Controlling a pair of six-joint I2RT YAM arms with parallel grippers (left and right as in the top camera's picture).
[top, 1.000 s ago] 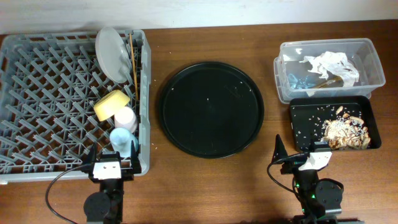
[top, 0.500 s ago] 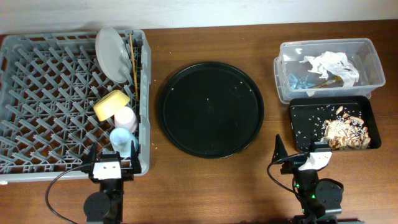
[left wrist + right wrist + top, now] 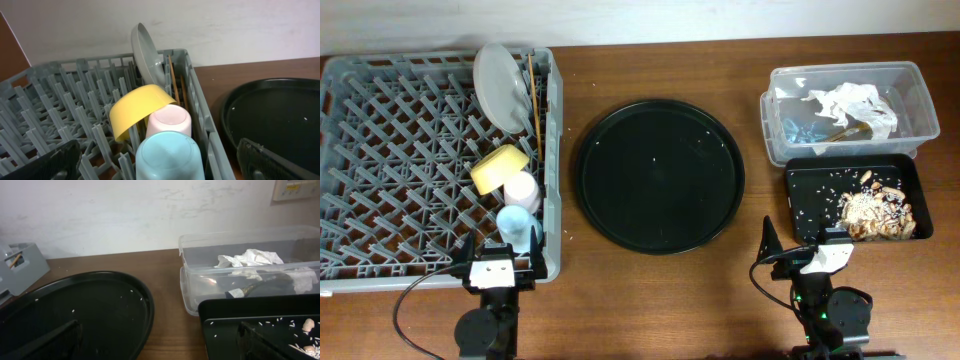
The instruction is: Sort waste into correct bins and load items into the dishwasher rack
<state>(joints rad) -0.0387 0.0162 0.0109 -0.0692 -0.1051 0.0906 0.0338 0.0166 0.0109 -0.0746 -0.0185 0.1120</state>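
The grey dishwasher rack [image 3: 390,160] holds a grey plate [image 3: 500,85], chopsticks [image 3: 535,100], a yellow bowl [image 3: 500,168], a pink cup [image 3: 523,190] and a light blue cup [image 3: 515,225]. In the left wrist view the blue cup [image 3: 167,157] stands between my open fingers, untouched. My left gripper [image 3: 498,262] rests at the rack's front edge, open and empty. My right gripper [image 3: 802,252] is open and empty at the front of the black bin [image 3: 810,195]. The round black tray [image 3: 660,175] carries only rice grains.
A clear plastic bin [image 3: 845,110] at the back right holds crumpled paper and blue wrappers. The black rectangular bin holds food scraps [image 3: 875,212] and rice. In the right wrist view the clear bin [image 3: 250,275] stands behind the black bin [image 3: 260,325].
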